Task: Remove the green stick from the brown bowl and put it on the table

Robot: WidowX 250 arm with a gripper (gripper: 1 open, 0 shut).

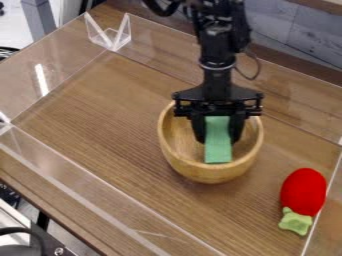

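Note:
The brown bowl (175, 150) sits on the table (94, 110), right of the middle. The green stick (217, 143) leans inside it, its lower end on the bowl's floor and its upper end raised toward the far rim. My gripper (217, 117) comes straight down over the bowl. Its black fingers (197, 113) stand on either side of the stick's upper end and press against it. The very top of the stick is hidden behind the gripper body.
A red strawberry-like toy (303, 189) with a green leafy end lies on the table at the right, near the bowl. Low clear acrylic walls (47, 75) edge the tabletop. A clear folded piece (108, 36) stands at the back left.

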